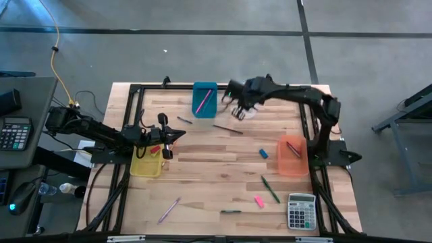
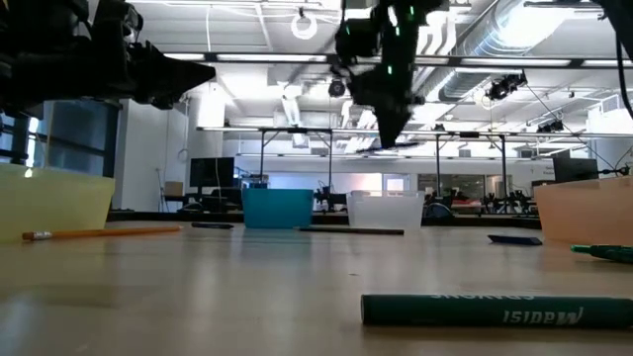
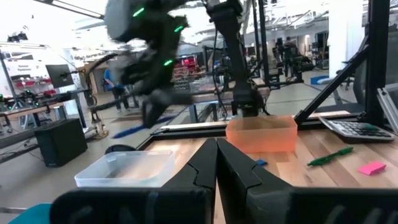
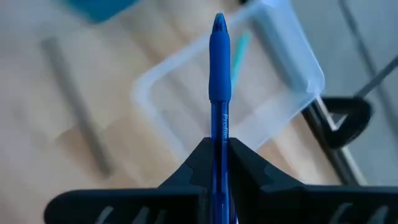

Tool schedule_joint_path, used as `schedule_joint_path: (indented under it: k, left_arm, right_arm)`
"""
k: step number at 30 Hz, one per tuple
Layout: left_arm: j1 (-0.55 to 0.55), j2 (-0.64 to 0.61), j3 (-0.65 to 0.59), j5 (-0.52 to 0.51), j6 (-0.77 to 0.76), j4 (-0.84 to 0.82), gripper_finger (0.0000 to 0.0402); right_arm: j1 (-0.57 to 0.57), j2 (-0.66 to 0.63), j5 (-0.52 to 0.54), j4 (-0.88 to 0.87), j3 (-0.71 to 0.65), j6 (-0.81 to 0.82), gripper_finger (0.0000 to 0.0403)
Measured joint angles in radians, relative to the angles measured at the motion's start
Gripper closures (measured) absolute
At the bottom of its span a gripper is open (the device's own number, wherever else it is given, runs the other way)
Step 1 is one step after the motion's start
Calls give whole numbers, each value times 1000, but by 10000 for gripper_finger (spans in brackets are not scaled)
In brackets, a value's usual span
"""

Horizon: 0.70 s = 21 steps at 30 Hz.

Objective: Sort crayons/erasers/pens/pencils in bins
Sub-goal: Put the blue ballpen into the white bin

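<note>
R gripper [image 4: 219, 163] jaws clamped on blue pen [image 4: 218, 81], long axis running straight out past the tips, hanging over clear bin [image 4: 273, 93] at counter's far edge. Drop looks next. L gripper [image 1: 177, 134] jaws together, held up just past yellow bin [image 1: 146, 165].

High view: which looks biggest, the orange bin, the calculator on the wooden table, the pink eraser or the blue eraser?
1. orange bin
2. calculator, a bit smaller
3. pink eraser and blue eraser: both tiny and look alike, so no ranking between them.
</note>
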Motion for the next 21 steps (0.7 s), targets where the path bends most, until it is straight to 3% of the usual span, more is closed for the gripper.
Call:
schedule_joint_path:
  k: [8, 21]
  left_arm:
    - [0, 0, 0, -12, 0, 1, 401]
    - [0, 0, 0, -12, -2, 1, 401]
  right_arm:
    - [-200, 1, -156, 303, -152, 60, 385]
    - [-262, 58, -256, 559, -279, 71, 385]
